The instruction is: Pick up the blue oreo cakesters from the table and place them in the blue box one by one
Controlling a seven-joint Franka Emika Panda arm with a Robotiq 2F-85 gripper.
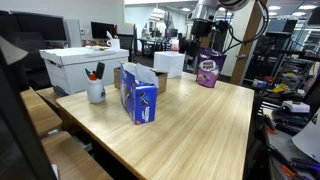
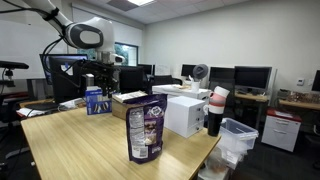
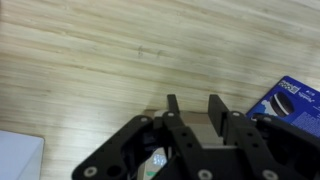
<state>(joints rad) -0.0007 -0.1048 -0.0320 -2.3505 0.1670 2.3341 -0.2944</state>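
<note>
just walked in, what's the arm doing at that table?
The Franka arm holds its claw pointed down over the wood table. The claw's fingers stand apart with a brown cardboard box showing below and between them, so it seems to carry nothing. What looks like a blue Oreo cakester packet lies beside it at the wrist view's edge. The blue box stands upright on the table, a purple bag farther along.
</note>
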